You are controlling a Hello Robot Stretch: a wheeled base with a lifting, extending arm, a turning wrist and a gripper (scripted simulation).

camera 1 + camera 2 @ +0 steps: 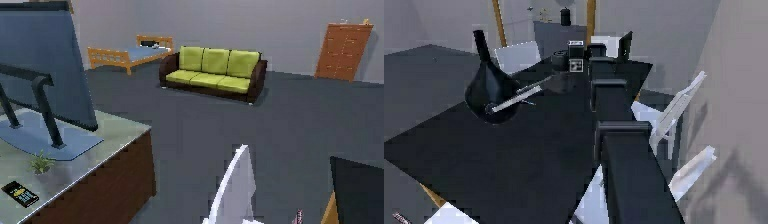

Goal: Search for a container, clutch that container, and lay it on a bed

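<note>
My arm (629, 165) stretched over the dark table (494, 162), and my end effector (505, 103) lay at the black, narrow-necked container (479, 85) standing on the table, its thin fingers (520, 97) drawn across the container's round belly in the arm side view. I could not tell whether the fingers were apart or together, or whether they held anything. The bed (125, 55) stood far across the room.

The forward view looks ahead and slightly down; a black flat-topped table (360, 186) sits close at its lower right, a green-cushioned dark-framed sofa (214, 70) far beyond that table. The arm side view looks closely across the same table (484, 150).
</note>
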